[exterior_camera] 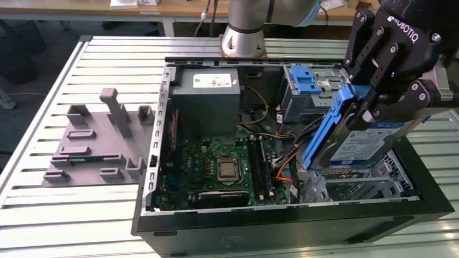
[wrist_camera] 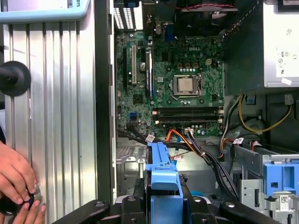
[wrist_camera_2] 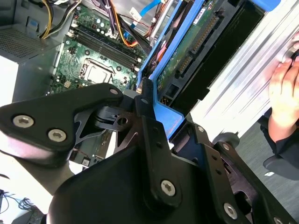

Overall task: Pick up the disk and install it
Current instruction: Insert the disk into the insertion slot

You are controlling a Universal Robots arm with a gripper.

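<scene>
While the gripper (exterior_camera: 364, 107) hangs over the open computer case (exterior_camera: 287, 228), its two black fingers are clamped on the disk (exterior_camera: 362, 142), one pressing each side of it. The disk is held steeply tilted above the part of the case at the exterior view's right, just in front of the metal cage (exterior_camera: 326, 86) with the blue latch. Its lower end dips toward the orange and black cables (exterior_camera: 287, 161) (contact with them cannot be judged). Appearance of the disk: flat rectangular silver body, white-and-blue label on the face turned to the exterior view, and a blue plastic bracket running along its edges. In the second wrist view the disk (wrist_camera_2: 187, 51) shows its underside, a green circuit board with a black connector strip, and the gripper (wrist_camera_2: 148, 100) bears on the blue bracket. In the first wrist view the bracket end of the disk (wrist_camera: 161, 175) sits between the fingers of the gripper (wrist_camera: 161, 205), over the metal tray and cables just past the green board (wrist_camera: 182, 84) in the case. A person's hand (wrist_camera: 16, 182) rests on the slatted table (wrist_camera: 51, 116) beside the case.
</scene>
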